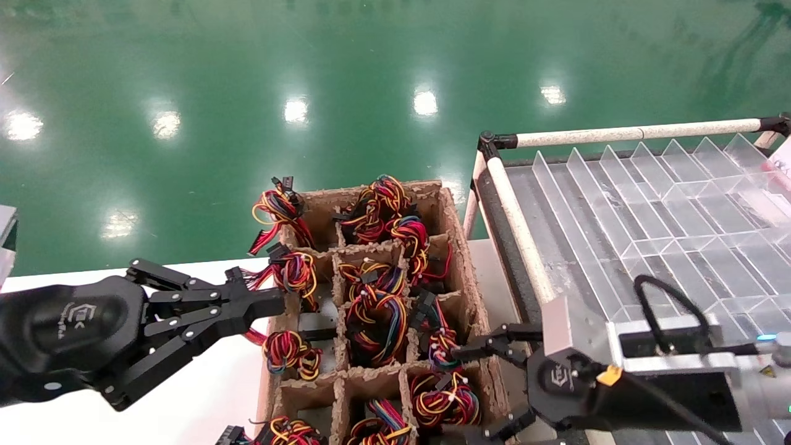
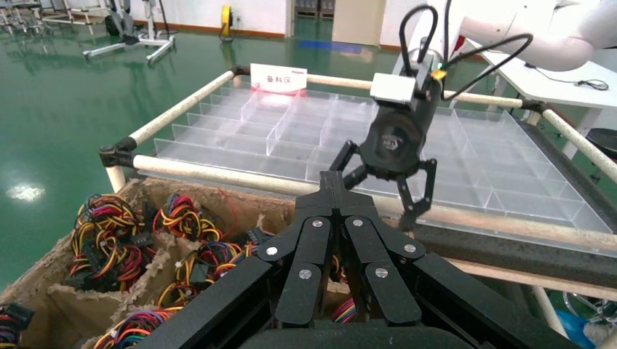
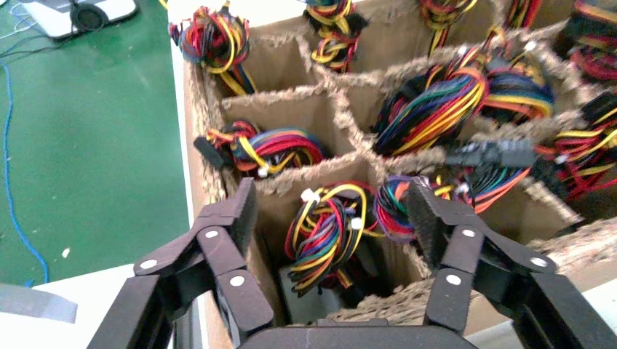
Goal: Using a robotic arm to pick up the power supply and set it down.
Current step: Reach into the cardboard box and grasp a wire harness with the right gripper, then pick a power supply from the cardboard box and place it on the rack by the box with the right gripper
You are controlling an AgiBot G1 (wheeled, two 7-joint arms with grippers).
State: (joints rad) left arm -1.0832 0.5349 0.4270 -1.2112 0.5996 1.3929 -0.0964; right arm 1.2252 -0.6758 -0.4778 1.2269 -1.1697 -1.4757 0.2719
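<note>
Right jaws wide (nothing held) | robotic arm (image 1: 473,389) over power supply (image 3: 325,234)

- The left claw (image 2: 333,190) filled the near field, black, its fingers (image 2: 309,254) closed together to a single tip.
- That tip sat above the near wall of a brown pulp crate (image 2: 218,200).
- The crate's cells held coiled wire bundles (image 2: 109,233) in red, yellow, orange and black.
- Beyond the crate stood a clear divided tray (image 2: 291,131) framed by pale tubes (image 2: 182,109); a white sign (image 2: 278,78) stood at its far edge.
- The right claw (image 2: 378,196) hung at the crate's far side, fingers spread, below a silver wrist block (image 2: 393,87) and looped black cable (image 2: 415,29).
- Green floor (image 2: 58,109) lay around.
</note>
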